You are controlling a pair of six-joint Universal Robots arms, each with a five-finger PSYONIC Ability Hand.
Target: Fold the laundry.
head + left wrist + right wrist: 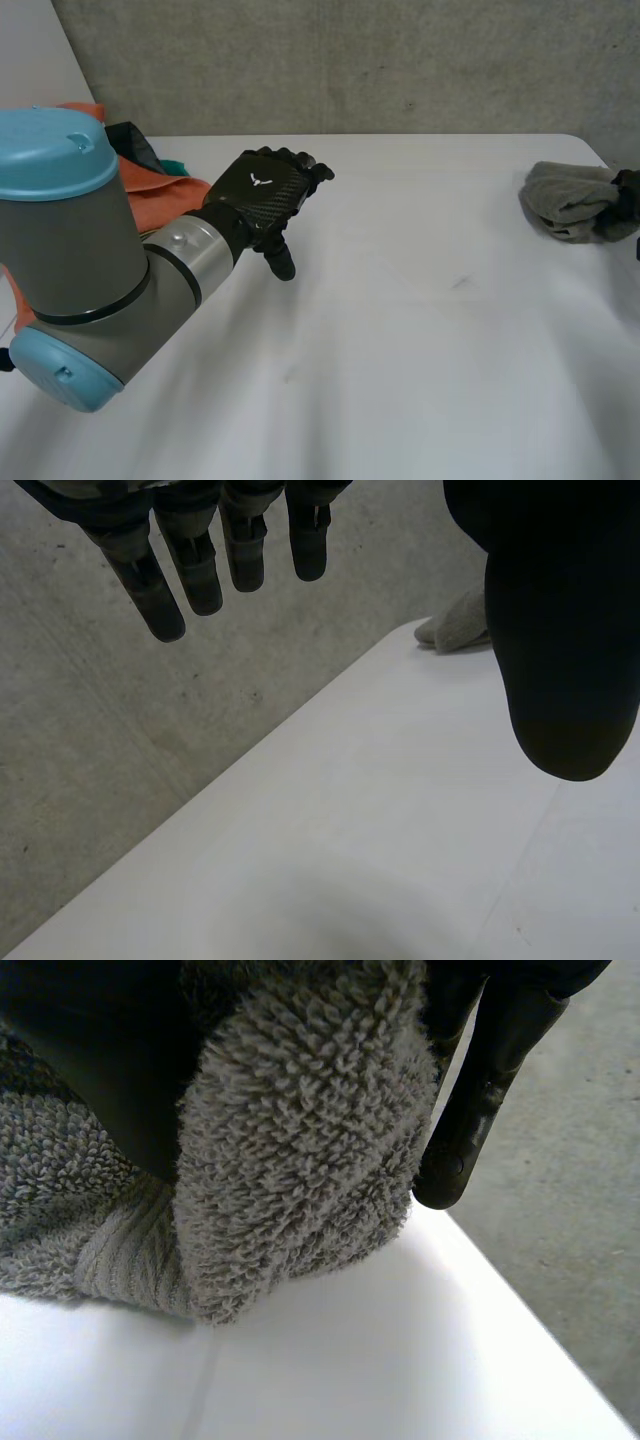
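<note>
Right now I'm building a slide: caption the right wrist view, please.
Right hand grips a grey towel near the white table's edge.

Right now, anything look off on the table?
Nothing spilled or damaged. The grey towel sits bunched at the table's far right corner, close to the edge, gripped by the right hand. The left hand hovers open over bare table, holding nothing; an orange clothes heap lies beside its arm.

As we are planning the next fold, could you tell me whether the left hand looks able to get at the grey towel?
Probably not readily. The bare table lies open between them, but the left hand hovers open near the opposite side, far from the grey towel, which the right hand is pinching.
</note>
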